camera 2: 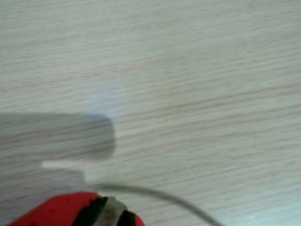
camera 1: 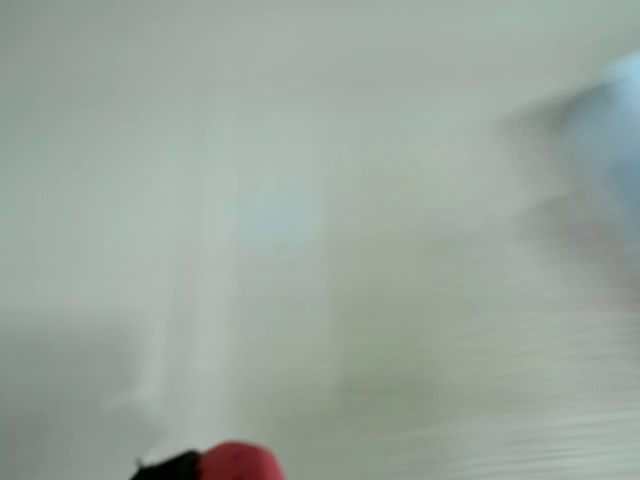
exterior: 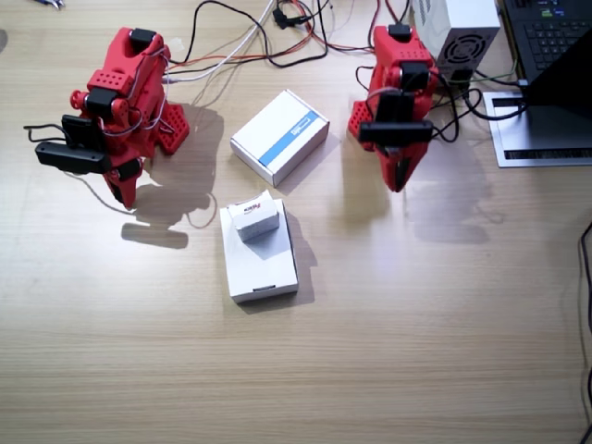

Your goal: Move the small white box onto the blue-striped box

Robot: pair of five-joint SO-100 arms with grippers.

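The small white box, with a red logo on its face, sits on the far end of a plain white flat box at mid-table. The blue-striped box lies farther back, between the two arms. My right gripper points down at the table beside its red base, shut and holding nothing, well away from the small box. My left gripper also hangs shut and empty, off to the side of the striped box. Each wrist view shows mostly bare table and a bit of red finger; one is badly blurred.
Cables run along the far edge behind the arms. A power supply, a laptop and a grey pad sit at the far corner by the left arm. A thin wire lies under the right gripper.
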